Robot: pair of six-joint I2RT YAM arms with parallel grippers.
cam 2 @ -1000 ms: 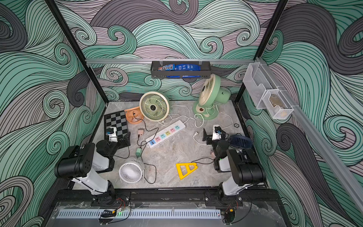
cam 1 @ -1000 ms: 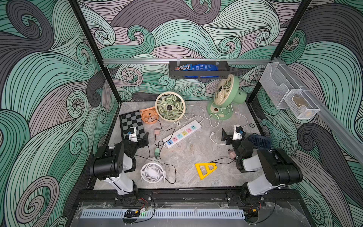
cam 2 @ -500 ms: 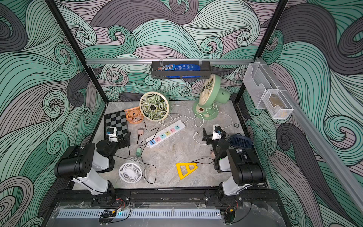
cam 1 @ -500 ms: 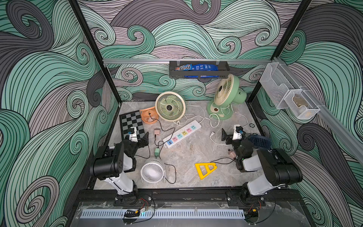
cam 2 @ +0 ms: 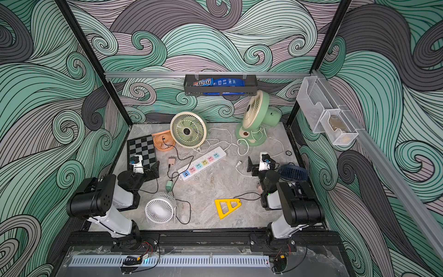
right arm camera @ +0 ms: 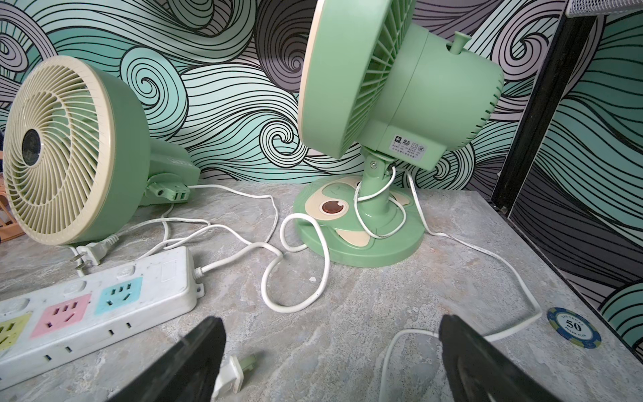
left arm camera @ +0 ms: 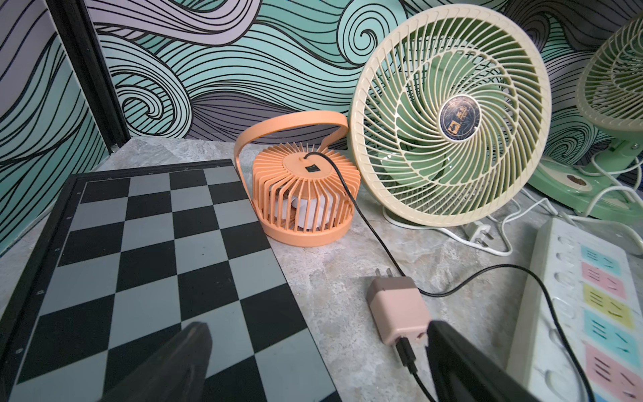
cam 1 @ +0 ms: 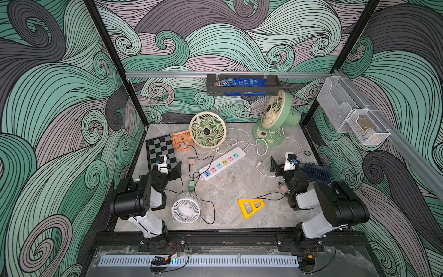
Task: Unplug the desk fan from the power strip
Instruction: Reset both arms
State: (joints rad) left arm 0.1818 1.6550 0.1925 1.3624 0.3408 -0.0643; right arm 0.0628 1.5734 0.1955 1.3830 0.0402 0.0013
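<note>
The white power strip (cam 1: 223,163) (cam 2: 203,163) lies slantwise mid-table, and the pastel sockets that show hold no plug (right arm camera: 87,313) (left arm camera: 591,296). At the back right stands the green desk fan (cam 1: 275,117) (right arm camera: 382,104). Its white cord runs down the table to a white plug (cam 1: 259,163) (right arm camera: 231,374), which lies loose beside my right gripper (cam 1: 281,163) (right arm camera: 330,327). That gripper is open and empty. My left gripper (cam 1: 171,164) (left arm camera: 316,334) is open over the chessboard's edge, holding nothing.
A round cream fan (cam 1: 207,129) leans at the back, its plug (right arm camera: 90,254) loose by the strip's end. Around stand an orange fan (cam 1: 182,142), a chessboard (cam 1: 160,151), a pink adapter (left arm camera: 396,309), a green adapter (cam 1: 191,185), a white fan (cam 1: 185,209), a yellow triangle (cam 1: 251,206) and a blue fan (cam 1: 316,172).
</note>
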